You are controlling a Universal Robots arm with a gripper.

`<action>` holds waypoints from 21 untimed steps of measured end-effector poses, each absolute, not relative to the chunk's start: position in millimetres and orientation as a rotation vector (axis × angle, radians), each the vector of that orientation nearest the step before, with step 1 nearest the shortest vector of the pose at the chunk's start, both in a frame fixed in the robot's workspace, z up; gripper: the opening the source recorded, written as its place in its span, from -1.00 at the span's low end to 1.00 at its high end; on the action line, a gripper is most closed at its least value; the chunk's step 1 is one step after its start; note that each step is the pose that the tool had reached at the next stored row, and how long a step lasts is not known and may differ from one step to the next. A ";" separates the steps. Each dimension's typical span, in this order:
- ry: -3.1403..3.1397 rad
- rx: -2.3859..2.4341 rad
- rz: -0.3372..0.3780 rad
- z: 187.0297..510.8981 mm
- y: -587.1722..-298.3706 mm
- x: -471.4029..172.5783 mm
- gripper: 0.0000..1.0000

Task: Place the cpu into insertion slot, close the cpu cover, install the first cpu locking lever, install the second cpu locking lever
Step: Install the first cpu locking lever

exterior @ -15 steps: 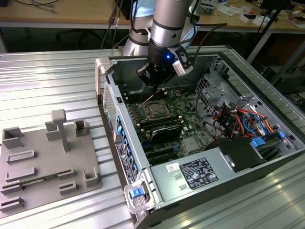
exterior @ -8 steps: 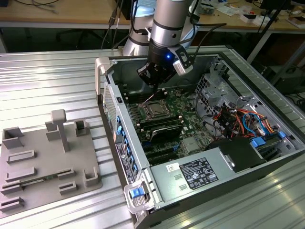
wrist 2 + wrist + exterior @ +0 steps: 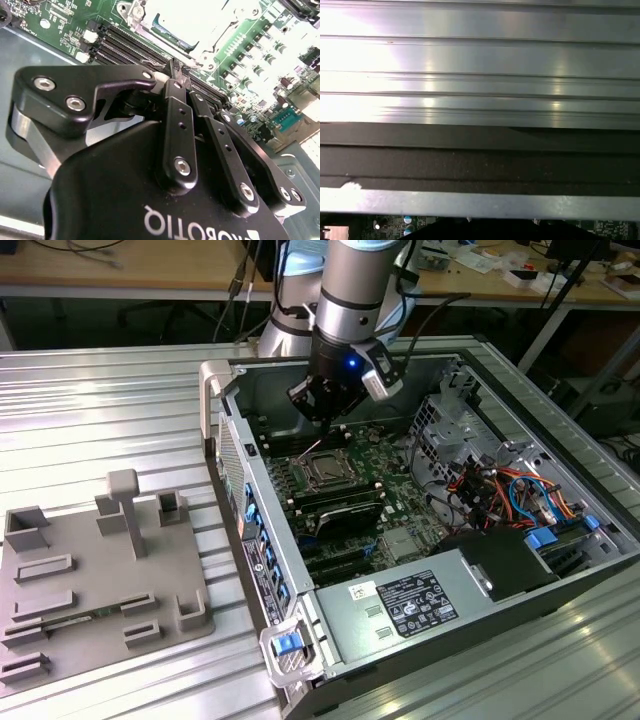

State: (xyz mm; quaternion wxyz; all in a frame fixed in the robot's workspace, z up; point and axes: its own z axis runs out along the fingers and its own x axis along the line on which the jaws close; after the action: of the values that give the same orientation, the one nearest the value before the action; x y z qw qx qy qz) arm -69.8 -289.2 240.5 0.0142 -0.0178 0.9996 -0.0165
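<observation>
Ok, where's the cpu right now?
In the exterior view, the cpu lies in the insertion slot on the motherboard, close to the gripper.

**Exterior view.** Light was even, diffuse and came from overhead. The ribbed metal surface (image 3: 110,410) carried a soft sheen, the computer case (image 3: 330,625) interior lay in moderate shadow, and a blue indicator light (image 3: 351,364) glowed on the arm's wrist.

**Second wrist view.** The motherboard (image 3: 260,65) was overexposed to near white around the insertion slot (image 3: 200,25). The black gripper (image 3: 178,70) appeared dark and slightly soft.

**First wrist view.** Broad glare streaks crossed the surface, and the dark band (image 3: 480,160) beneath was underexposed.
</observation>
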 end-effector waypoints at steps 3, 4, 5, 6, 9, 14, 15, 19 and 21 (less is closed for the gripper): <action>3.111 -0.084 -0.051 238.4 -287.6 -68.4 -0.79; 3.111 -0.092 -0.051 237.2 -286.9 -66.9 -0.79; 3.111 -0.095 -0.051 236.3 -286.5 -65.5 -0.79; 3.111 -0.095 -0.051 235.2 -286.0 -64.4 -0.79; 3.111 -0.095 -0.051 231.0 -285.0 -61.0 -0.79; 3.111 -0.095 -0.052 225.1 -285.1 -53.1 -0.79; 3.111 -0.095 -0.052 224.7 -285.2 -52.5 -0.79; 3.111 -0.092 -0.053 221.6 -286.0 -50.9 -0.79; 3.111 -0.092 -0.053 217.5 -286.6 -50.3 -0.79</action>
State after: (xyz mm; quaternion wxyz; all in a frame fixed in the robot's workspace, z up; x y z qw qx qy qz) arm -50.3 -286.6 217.5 0.0144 -0.0295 0.9993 -0.0169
